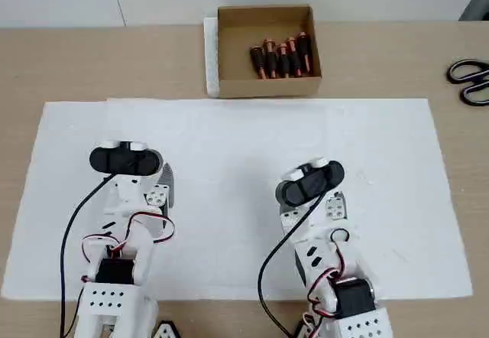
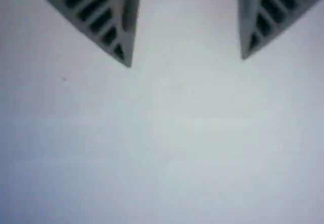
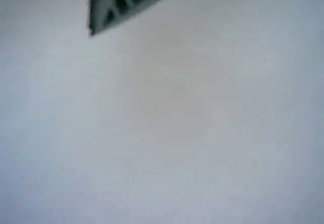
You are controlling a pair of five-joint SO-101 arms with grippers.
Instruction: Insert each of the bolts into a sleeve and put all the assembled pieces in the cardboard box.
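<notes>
The cardboard box stands at the far middle of the table. Inside it lie several orange bolts in black sleeves, side by side. My left gripper hangs open just above the white paper sheet with nothing between its fingers. In the high view it sits at the near left, folded back close to its base. My right gripper is also low over bare white paper, and its arm rests at the near right.
A pair of black-handled scissors lies on the wooden table at the far right. A white strip sits against the box's left side. The paper sheet spans most of the table in front of the arms.
</notes>
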